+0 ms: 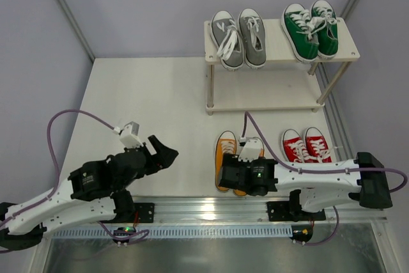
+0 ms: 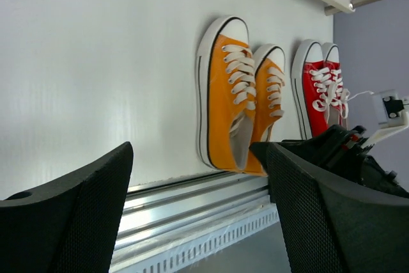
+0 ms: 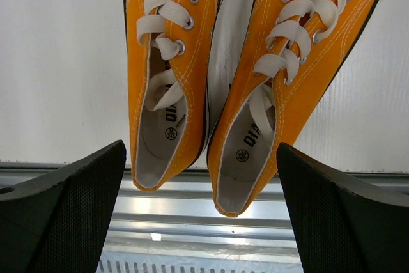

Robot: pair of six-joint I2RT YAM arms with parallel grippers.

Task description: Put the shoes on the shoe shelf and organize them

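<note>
White worktop (image 1: pixel 160 94): orange shoes (image 1: pixel 225 148) lower centre beneath right jaws, wide open, empty; left jaws likewise open, empty, lower left.

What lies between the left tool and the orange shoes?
Nothing: only bare white table between the left tool and the orange shoes, clear in the top view.

We saw the pale wooden two-tier shoe shelf (image 1: pixel 268 97) standing on the white table (image 1: pixel 153 107). On the shelf's top board, a pair of grey canvas sneakers (image 1: pixel 238 39) sat at the left end and a pair of green canvas sneakers (image 1: pixel 311 30) at the right end. On the table in front of the shelf, a pair of orange canvas sneakers (image 1: pixel 225 151) lay before its left half and a pair of red canvas sneakers (image 1: pixel 307 146) before its right half, all toes toward the shelf.
</note>
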